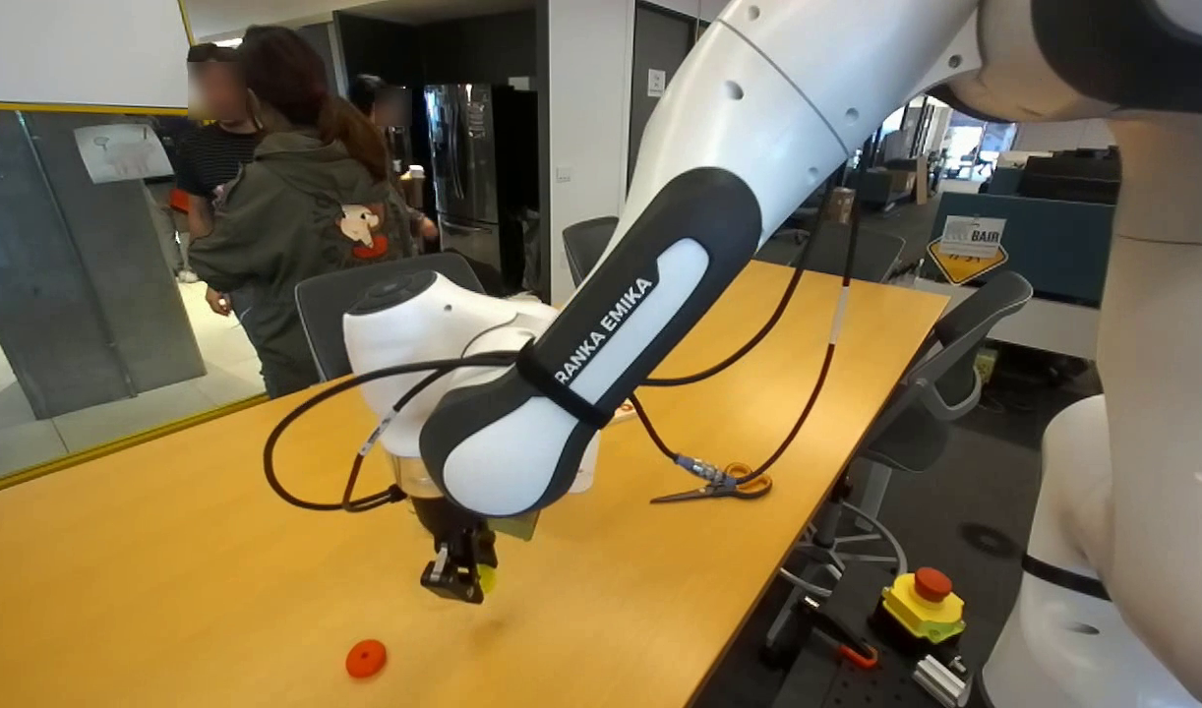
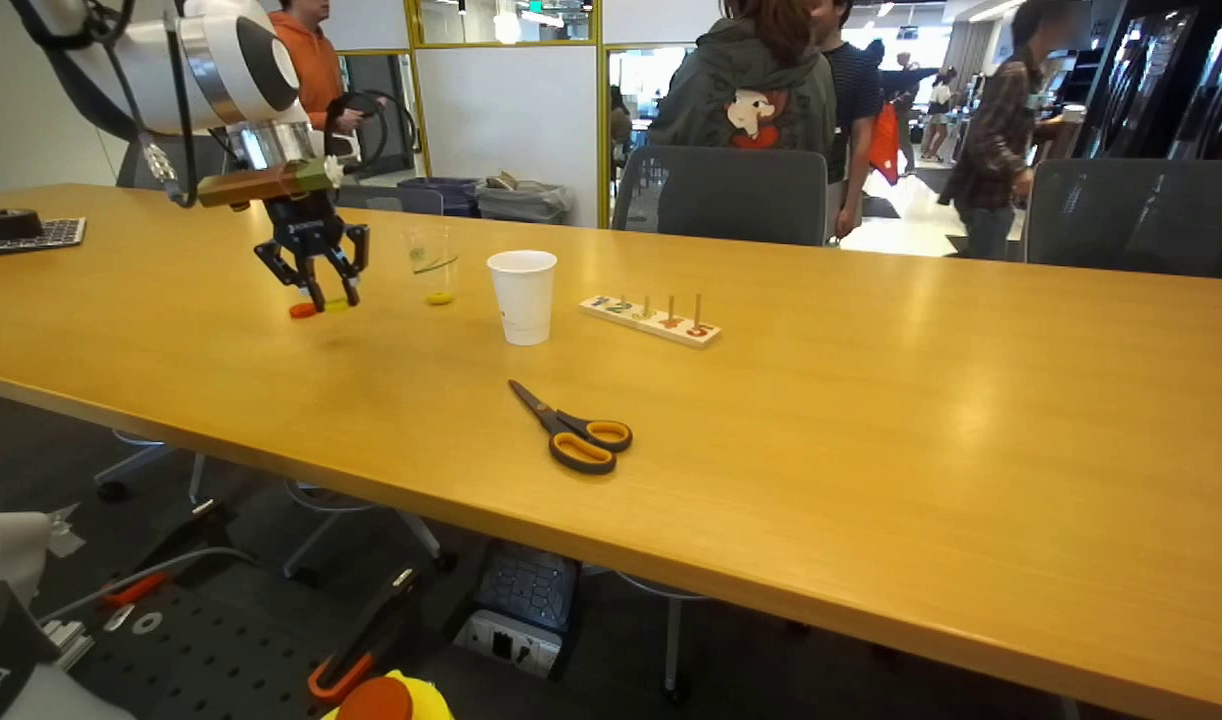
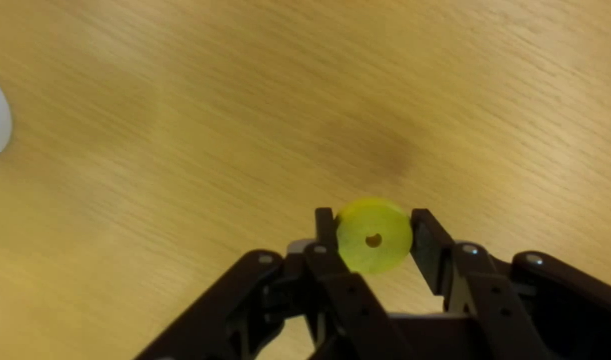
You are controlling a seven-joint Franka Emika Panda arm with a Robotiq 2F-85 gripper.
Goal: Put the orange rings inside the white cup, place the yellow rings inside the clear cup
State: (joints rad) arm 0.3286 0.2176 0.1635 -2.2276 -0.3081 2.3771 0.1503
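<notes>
While my gripper (image 3: 373, 220) pinches a yellow ring (image 3: 373, 226), I have room over the table (image 2: 871, 420) (its edge (image 2: 571, 553) well apart).

In an exterior view, the white cup (image 1: 588, 468) seems mostly hidden.

Between the long edges of the tabletop (image 2: 871, 450), the opaque white cup (image 2: 522, 300) stands upright near the clear cup (image 2: 431, 250), a yellow ring (image 2: 439, 299) at its bottom. A red-orange ring (image 1: 365, 670) lies flat; the claw (image 3: 373, 220) pinches a second yellow ring (image 3: 373, 257) aloft.
</notes>
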